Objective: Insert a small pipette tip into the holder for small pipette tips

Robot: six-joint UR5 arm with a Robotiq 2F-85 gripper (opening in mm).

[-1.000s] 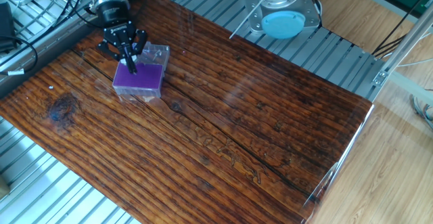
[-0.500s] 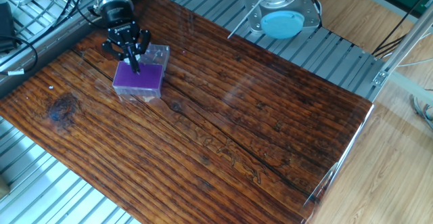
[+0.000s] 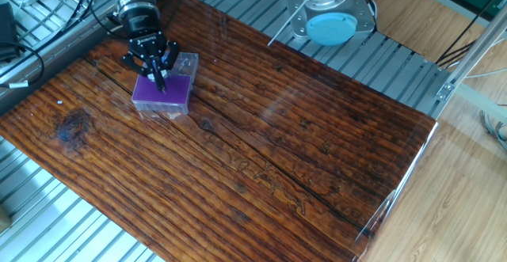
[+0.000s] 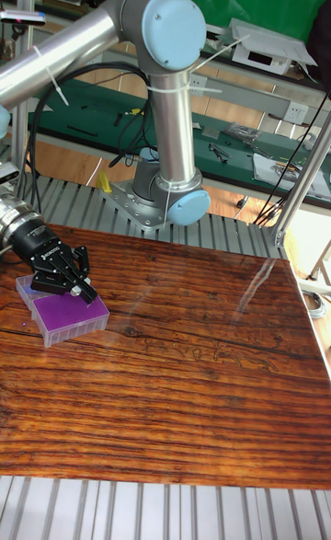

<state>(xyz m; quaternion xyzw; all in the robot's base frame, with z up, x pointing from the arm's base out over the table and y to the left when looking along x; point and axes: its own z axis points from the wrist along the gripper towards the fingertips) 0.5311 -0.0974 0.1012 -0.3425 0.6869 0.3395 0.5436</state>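
Observation:
The holder for small pipette tips (image 3: 168, 96) is a small clear box with a purple top, standing near the far left corner of the wooden board (image 3: 261, 135). In the tall fixed view the holder (image 4: 57, 317) lies at the board's left edge. My gripper (image 3: 162, 85) hangs just over the holder's top, near its back edge, with its black fingers drawn together to a point. The tall view shows the gripper (image 4: 83, 293) with a pale speck at the fingertips, which looks like the small pipette tip (image 4: 74, 290). The fixed view does not resolve the tip.
The arm's base (image 3: 329, 20) is bolted to the slatted metal frame (image 3: 396, 64) behind the board. Black cables (image 3: 47, 17) lie beside the board's left corner. A bench with tools (image 4: 230, 149) runs behind the table.
The gripper has shifted slightly to the right and lower over the holder's purple top. The holder has stayed in place.

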